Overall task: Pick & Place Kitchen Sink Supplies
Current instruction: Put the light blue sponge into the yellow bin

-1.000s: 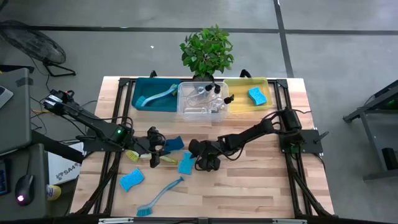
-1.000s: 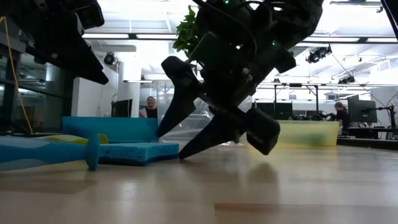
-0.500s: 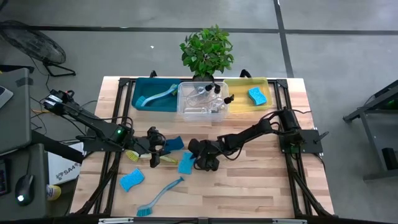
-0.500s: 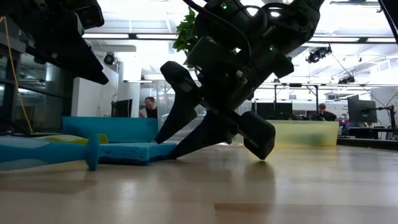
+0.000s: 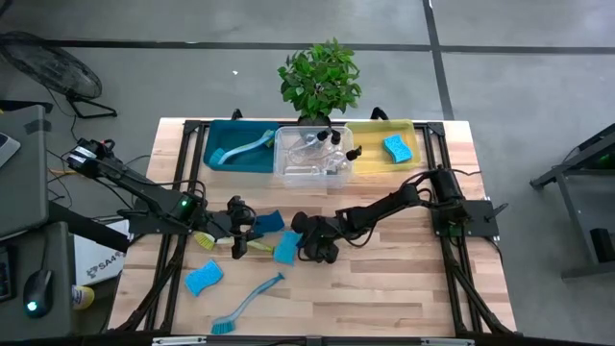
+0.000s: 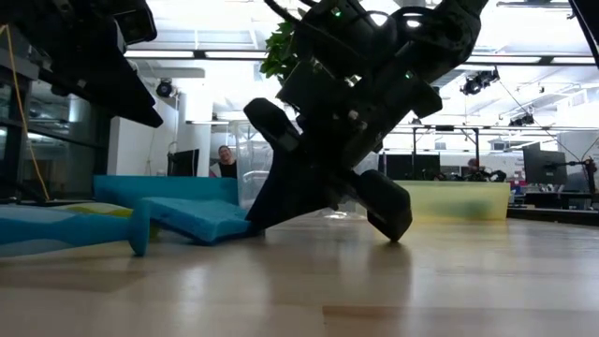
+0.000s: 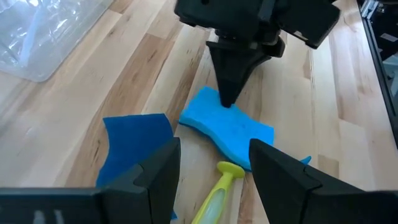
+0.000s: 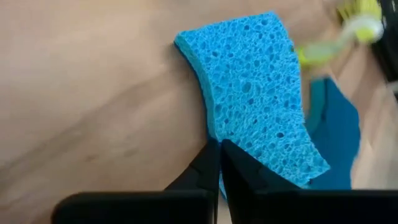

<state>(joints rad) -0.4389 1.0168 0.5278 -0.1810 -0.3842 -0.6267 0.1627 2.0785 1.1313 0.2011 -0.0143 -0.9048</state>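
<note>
My right claw (image 5: 300, 246) sits low at the centre of the worktop (image 5: 384, 298). Its fingers are clenched together on the near edge of a wavy-edged blue sponge (image 8: 261, 99). In the low view the far end of this sponge (image 6: 201, 220) is tilted up off the wood, while its pinched end rests on the surface. The left wrist view shows the closed fingertips (image 7: 229, 93) pressed on the sponge's end.

My left claw (image 5: 240, 231) hovers just beside the same group of items. Its fingers (image 7: 283, 180) are spread apart and grasp nothing.

Item locations:
- A darker blue sponge (image 7: 134, 140) lies flat beside the pinched sponge.
- A yellow-green dish brush (image 7: 217, 196) lies on the worktop with its handle end touching or nearly touching the pinched sponge; I cannot tell which.
- A third blue sponge (image 5: 203, 278) lies near the front left of the worktop.
- A blue dish brush (image 5: 248, 304) lies near the front edge.
- The teal bin (image 5: 217, 135) holds another blue brush (image 5: 242, 149).
- The clear bin (image 5: 288, 173) holds pump bottles (image 5: 322, 144).
- The yellow bin (image 5: 370, 163) holds a blue sponge (image 5: 397, 148).
</note>
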